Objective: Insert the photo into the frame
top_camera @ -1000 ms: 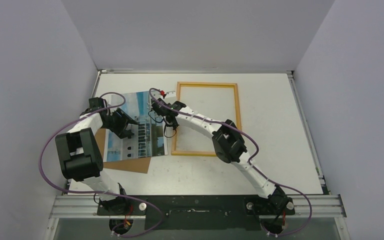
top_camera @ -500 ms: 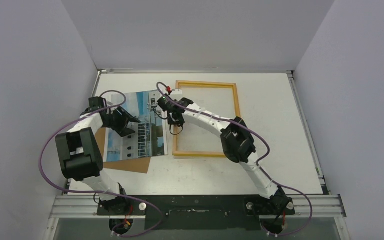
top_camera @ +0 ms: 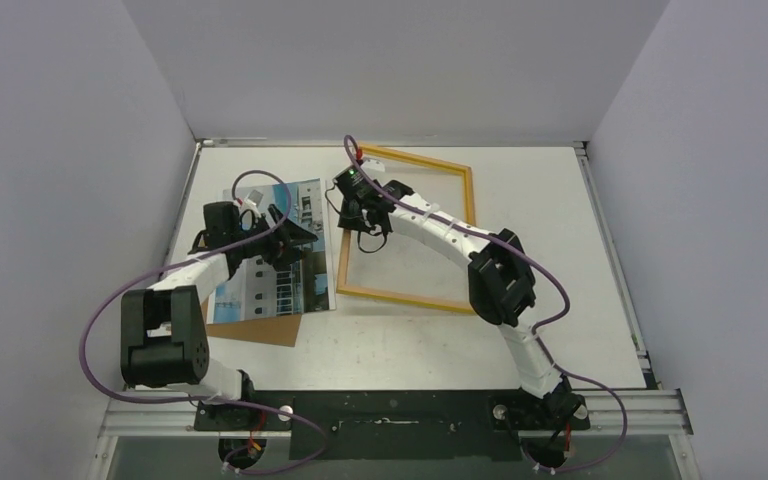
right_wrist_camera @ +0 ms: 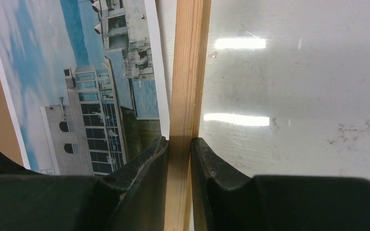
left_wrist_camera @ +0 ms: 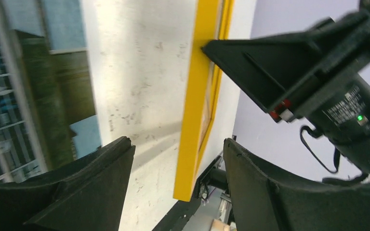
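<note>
Your right hand [right_wrist_camera: 179, 144] pinches the frame [right_wrist_camera: 188, 72] on its left rail, light wood showing, with that side tilted up off the white, scuffed table [top_camera: 560, 230]. The photo [top_camera: 270, 295] lies flat just left of that hand, under your left hand [top_camera: 295, 235], whose fingers stand spread. Plain pale-grey walls [top_camera: 390, 70] enclose three sides.

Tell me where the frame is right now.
In the top view, the frame lies skewed at mid-table, just right of the photo. Its left rail is pinched in the right gripper.
</note>
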`<action>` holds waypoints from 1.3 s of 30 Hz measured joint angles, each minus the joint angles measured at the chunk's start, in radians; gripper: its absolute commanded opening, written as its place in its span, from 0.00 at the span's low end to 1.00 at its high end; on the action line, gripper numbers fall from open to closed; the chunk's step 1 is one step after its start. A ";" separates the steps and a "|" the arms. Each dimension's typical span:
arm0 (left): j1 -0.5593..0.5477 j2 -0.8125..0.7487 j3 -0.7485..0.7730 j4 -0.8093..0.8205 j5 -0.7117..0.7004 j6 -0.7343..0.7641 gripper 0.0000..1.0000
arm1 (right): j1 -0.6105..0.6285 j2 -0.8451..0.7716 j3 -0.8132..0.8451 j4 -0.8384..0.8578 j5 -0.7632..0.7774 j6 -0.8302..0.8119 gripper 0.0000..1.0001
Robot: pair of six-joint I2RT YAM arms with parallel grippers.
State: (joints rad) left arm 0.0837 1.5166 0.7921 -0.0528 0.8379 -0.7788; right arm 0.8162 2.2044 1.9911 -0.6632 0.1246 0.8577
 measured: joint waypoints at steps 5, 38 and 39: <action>-0.071 -0.021 -0.028 0.077 0.034 0.018 0.68 | -0.006 -0.002 -0.022 0.027 -0.038 0.023 0.00; -0.218 0.180 -0.005 0.504 0.049 -0.256 0.00 | -0.068 -0.086 -0.114 0.140 -0.186 0.126 0.04; -0.218 0.180 -0.005 0.508 0.048 -0.262 0.00 | -0.069 -0.088 -0.114 0.140 -0.186 0.128 0.08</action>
State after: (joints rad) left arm -0.1345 1.6966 0.7876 0.4549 0.8856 -1.0409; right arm 0.7475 2.1166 1.8767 -0.5232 -0.0616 0.9859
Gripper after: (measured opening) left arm 0.198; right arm 0.211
